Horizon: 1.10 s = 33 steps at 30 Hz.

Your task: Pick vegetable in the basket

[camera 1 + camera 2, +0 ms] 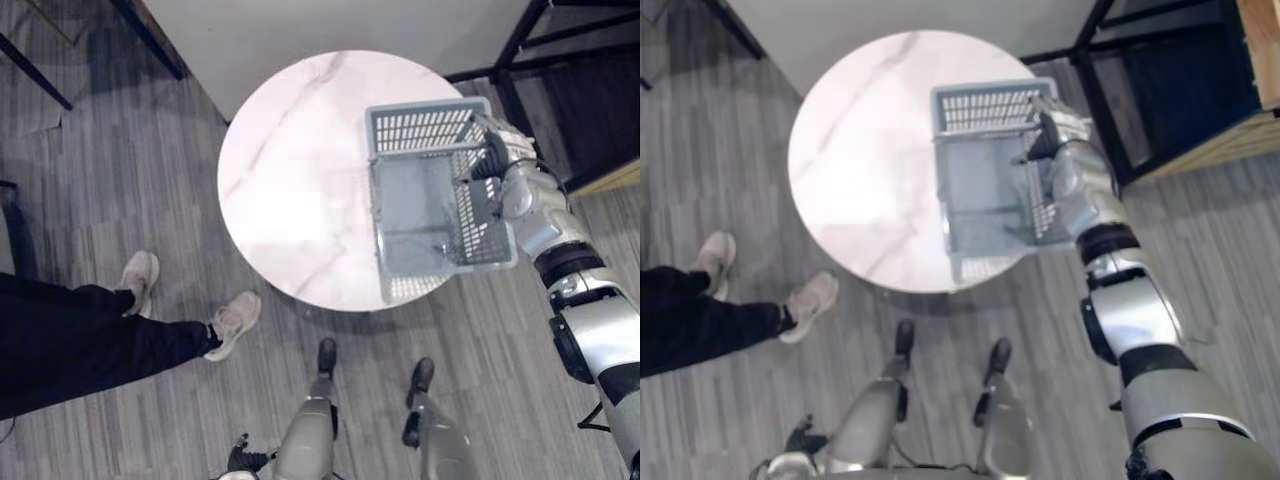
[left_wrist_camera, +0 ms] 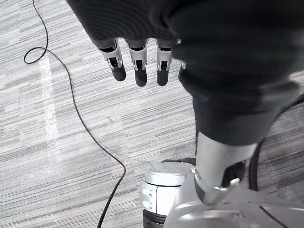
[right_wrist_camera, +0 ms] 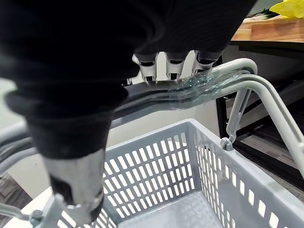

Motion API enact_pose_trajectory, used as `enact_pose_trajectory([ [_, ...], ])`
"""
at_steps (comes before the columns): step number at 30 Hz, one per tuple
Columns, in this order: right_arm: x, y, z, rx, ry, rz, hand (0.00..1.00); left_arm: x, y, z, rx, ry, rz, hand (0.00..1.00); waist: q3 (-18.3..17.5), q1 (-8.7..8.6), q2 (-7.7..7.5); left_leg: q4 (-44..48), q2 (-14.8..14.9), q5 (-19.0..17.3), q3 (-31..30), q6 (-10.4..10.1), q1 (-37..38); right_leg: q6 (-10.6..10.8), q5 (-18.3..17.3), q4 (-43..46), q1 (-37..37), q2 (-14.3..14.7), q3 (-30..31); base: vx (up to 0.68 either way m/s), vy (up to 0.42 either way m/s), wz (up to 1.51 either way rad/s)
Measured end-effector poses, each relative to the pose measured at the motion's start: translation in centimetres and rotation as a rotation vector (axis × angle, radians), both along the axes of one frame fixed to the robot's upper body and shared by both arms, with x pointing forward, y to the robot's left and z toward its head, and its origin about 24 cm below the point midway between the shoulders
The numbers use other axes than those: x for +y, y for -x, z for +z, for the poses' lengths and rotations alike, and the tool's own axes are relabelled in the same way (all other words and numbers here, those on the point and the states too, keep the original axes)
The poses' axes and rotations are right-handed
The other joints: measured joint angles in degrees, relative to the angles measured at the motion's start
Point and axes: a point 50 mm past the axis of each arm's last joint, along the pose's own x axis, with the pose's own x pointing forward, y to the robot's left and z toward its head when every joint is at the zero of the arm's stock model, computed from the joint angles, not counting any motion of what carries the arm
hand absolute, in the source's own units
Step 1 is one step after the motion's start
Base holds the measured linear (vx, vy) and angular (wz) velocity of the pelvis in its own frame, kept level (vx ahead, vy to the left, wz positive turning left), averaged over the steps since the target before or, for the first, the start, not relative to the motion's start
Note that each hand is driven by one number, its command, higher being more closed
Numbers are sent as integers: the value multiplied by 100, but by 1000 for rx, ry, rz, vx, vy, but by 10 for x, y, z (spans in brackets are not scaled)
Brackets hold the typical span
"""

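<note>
Basket at the right edge of the round table, with my right hand on it.

My right hand (image 1: pixel 497 150) is at the right side of the grey slotted basket (image 1: pixel 420 125), near its far corner. The basket is over the right part of the white marble table (image 1: pixel 290 180), with its right side and near end out past the table's edge. I cannot tell whether it rests there or is lifted. To the left, a person's legs (image 1: pixel 80 335) in dark trousers and pale shoes (image 1: pixel 235 322) stretch across the grey plank floor (image 1: pixel 130 160). A black metal frame (image 1: pixel 530 40) stands beyond the table on the right.
</note>
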Motion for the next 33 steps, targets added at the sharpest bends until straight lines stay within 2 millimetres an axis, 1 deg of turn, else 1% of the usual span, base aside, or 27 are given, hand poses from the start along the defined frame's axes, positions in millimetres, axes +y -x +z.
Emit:
enact_pose_trajectory([
  [4, 0, 0, 1, -2, 2, -1, 0, -2, -4, 1, -11, 8, -6, 0, 22, 6, 39, -1, 24, 5, -14, -7, -13, -1, 0, 0, -8, 27, -5, 0, 0, 0],
  [8, 1, -2, 7, -5, 19, -6, 0, -3, -7, 1, -18, 12, -5, 0, 33, 13, 58, 0, 33, 20, -27, -17, -73, -2, 0, 11, -69, 38, -9, 0, 0, 0],
  [13, 6, -3, 4, 7, 84, 1, 0, -4, -22, 5, -50, 4, -34, 0, 35, 112, 63, 1, 35, 34, -23, -35, -74, -2, 0, 12, -70, 38, -9, 0, 0, 0],
  [21, 18, -4, -1, 24, 142, 22, 0, -3, -25, 6, -56, 4, -37, 0, 35, 124, 63, 0, 57, 84, -81, -43, -74, -14, -9, 113, -89, 42, -42, -10, -1, 1],
  [22, 19, -4, -2, 25, 146, 25, 100, -3, -25, 6, -56, 4, -38, 0, 35, 124, 63, 0, 59, 87, -87, -42, -74, -14, -9, 116, -89, 42, -45, -29, 0, 3],
  [24, 22, -4, -3, 24, 143, 33, 100, -3, -27, 7, -61, 3, -39, 0, 35, 128, 63, -1, 63, 106, -111, -43, -82, -14, -9, 133, -91, 43, -64, -27, 0, 4],
  [29, 23, -4, 1, 5, 139, 29, 100, -3, -36, 10, -78, -4, -62, 0, 35, 141, 62, -1, 66, 148, -165, -33, -156, -13, -9, 171, -151, 32, -119, -17, 0, 6],
  [33, 21, -5, -2, 11, 137, 19, 100, -4, -37, 10, -80, -4, -68, 0, 35, 226, 63, 0, 58, 156, -168, -31, -166, -13, -10, 188, -170, 20, -115, 0, 0, 0],
])
